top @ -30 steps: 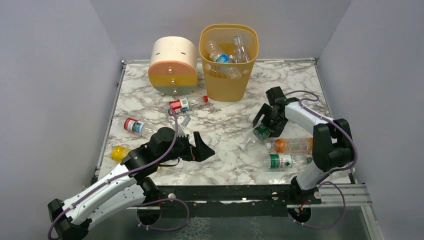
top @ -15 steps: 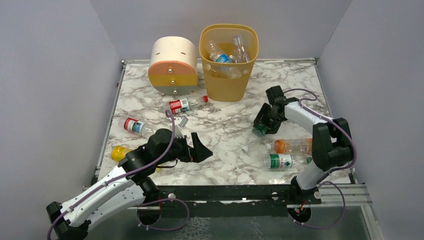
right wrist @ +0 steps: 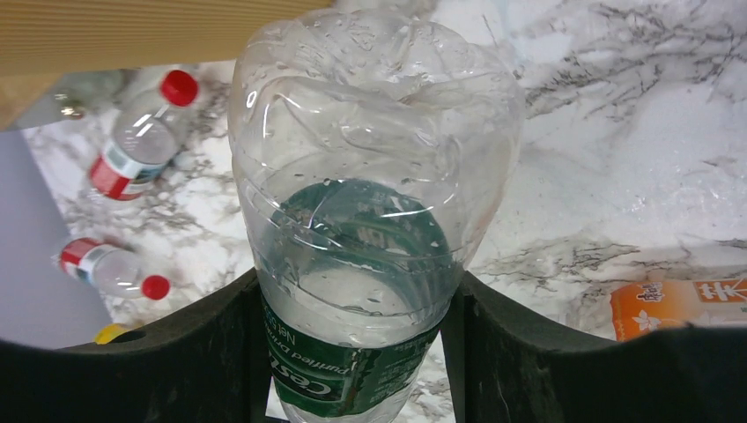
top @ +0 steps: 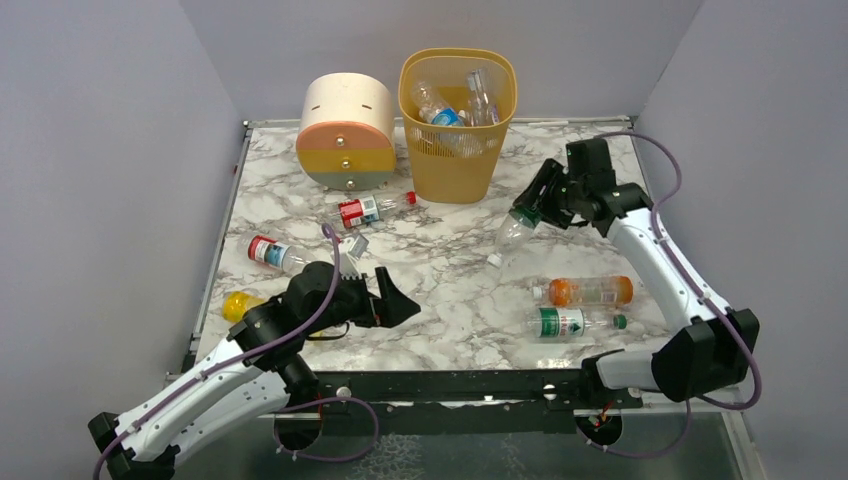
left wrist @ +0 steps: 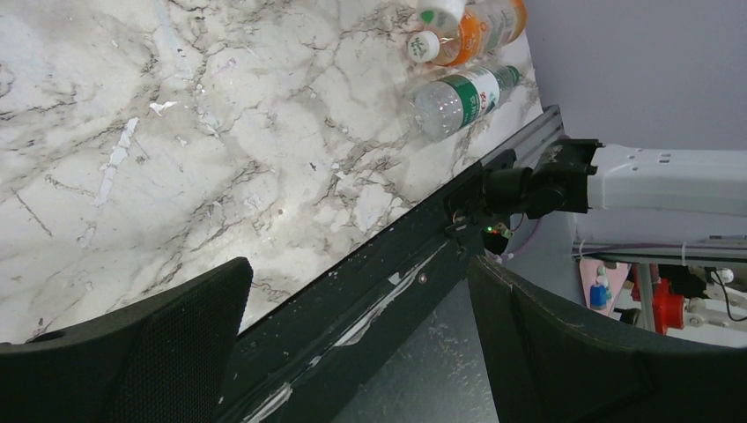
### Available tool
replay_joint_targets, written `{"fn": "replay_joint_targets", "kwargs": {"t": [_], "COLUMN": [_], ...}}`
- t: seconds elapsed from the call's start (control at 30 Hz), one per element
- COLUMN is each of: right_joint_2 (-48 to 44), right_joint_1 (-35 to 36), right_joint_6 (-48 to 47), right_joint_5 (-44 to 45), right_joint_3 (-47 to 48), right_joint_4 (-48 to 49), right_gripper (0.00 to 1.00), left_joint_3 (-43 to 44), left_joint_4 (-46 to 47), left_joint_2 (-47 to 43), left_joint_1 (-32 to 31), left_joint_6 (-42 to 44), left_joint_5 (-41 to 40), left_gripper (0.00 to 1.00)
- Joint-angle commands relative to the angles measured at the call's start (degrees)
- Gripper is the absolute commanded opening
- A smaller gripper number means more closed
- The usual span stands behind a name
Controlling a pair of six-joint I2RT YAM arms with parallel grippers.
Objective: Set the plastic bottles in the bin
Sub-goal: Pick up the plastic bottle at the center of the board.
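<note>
The clear green-labelled bottle (right wrist: 370, 176) is hanging, seemingly just off the table (top: 450, 270), right of centre. Its long axis is slanting from the grip down toward the near left. The right claw (top: 533, 205) is clamping it round the label end. The bin (top: 455, 175) is standing close by to the claw's far left, so the right arm is the nearer carrier. The left claw (top: 398, 295) is gaping wide, holding nothing.

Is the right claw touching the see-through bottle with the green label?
Touching. The right wrist view shows the fingers of the right gripper pressed against both sides of the green-label bottle, with no gap.
</note>
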Motion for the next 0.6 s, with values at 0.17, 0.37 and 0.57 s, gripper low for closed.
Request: {"fn": "replay_joint_targets", "kwargs": {"t": [0.17,0.37,0.57], "right_joint_2": [-4.3,0.8,7.6], "right_joint_1": [0.0,0.0,-0.1], "right_joint_6": [-1.8,-1.1,0.3], "right_joint_5": [-2.6,-4.3,-3.8], "right_joint_3": [16.0,30.7,41.5], "right_joint_4": [-4.7,-1.3,9.6], "right_gripper": [0.61,0.61,0.61], "left_joint_3": [0.1,-0.4,-0.1], "left_joint_4": [-1.8,-2.0,-3.2], "left_joint_2": [-1.4,-1.8,-2.8], "left_joint_1": [-0.3,-0.3,-0.4], "left_joint_6": [-0.6,-0.8,-1.1], "left_joint_5": [-1.5,-1.5,-1.9], "left_gripper": [0.99,0.99,0.99]}}
